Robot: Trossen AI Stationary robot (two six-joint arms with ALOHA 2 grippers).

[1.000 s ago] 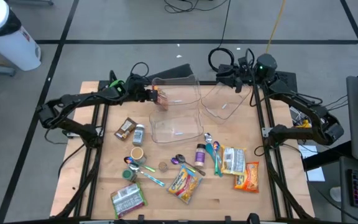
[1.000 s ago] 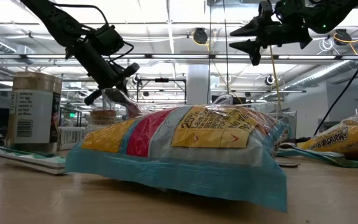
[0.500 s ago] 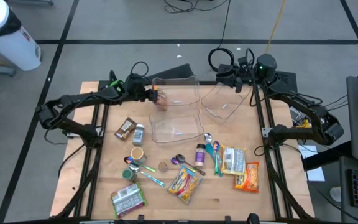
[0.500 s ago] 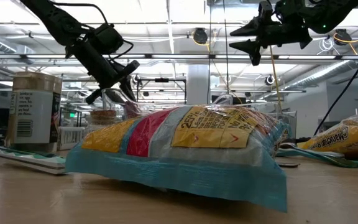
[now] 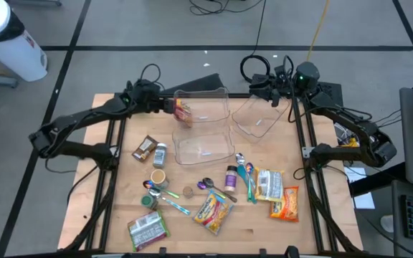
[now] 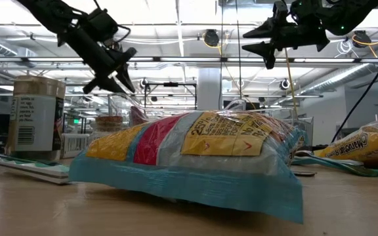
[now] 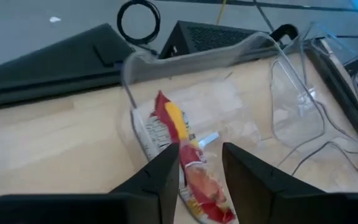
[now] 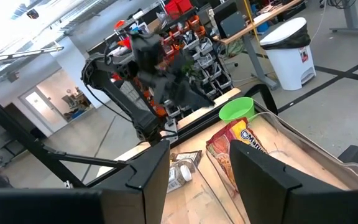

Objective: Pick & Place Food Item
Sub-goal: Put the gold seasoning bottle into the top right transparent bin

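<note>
A red and orange snack packet [image 7: 194, 180] stands tilted inside the far clear container [image 5: 210, 100]. It leans on that container's left wall [image 5: 178, 107] and also shows in the right wrist view [image 8: 235, 149]. My left gripper [image 5: 169, 105] hovers open just left of and above the packet. In the low view it [image 6: 113, 80] is clear of everything. My right gripper [image 5: 258, 84] hangs open and empty above the right-hand clear container [image 5: 258, 122].
A third clear container [image 5: 203, 147] lies at mid-table. Nearer lie snack bags [image 5: 214, 211] [image 5: 269, 184] [image 5: 285, 203] [image 5: 148, 229], a brown packet [image 5: 144, 147], small jars [image 5: 160, 154] [image 5: 231, 175], a can [image 5: 158, 177] and spoons [image 5: 246, 175]. Bare wood shows at the table's near right corner.
My left gripper has opened and let go of the snack packet. It then rose and drew back toward the table's far left. The packet stays tilted against the far container's left wall.
</note>
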